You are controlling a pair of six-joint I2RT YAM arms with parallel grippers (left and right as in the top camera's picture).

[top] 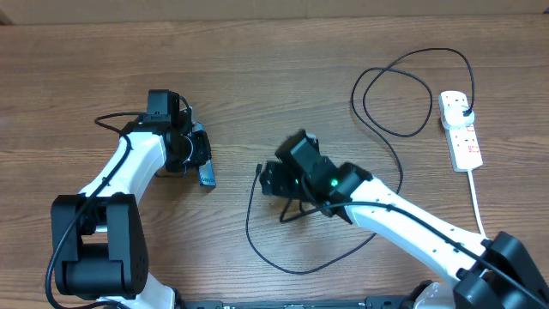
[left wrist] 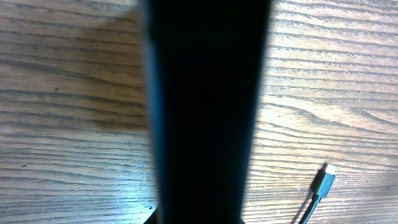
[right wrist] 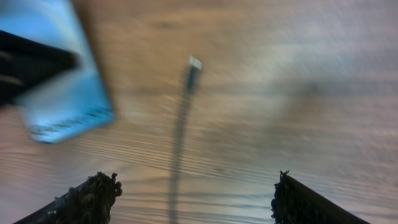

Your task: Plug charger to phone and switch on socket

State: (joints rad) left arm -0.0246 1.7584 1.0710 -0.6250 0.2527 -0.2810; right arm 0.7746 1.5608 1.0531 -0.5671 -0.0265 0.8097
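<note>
charger (left wrist: 323, 182) tip is laid loose on the table (top: 257, 69), near the phone (top: 206, 174); its plug is seated in the socket (top: 463, 137), well apart. phone is clamped, tilted, by the left gripper (top: 196, 154). right gripper (right wrist: 193, 183) is held wide open above the cable, nothing gripped.

No text, label, brand or number is legible in any view. In the right wrist view, the phone (right wrist: 62, 87) shows a light blue screen with a dark line of print near one edge, too blurred to read. Overhead, the socket (top: 461, 130) carries small red marks, too small to tell whether they include lettering.
</note>
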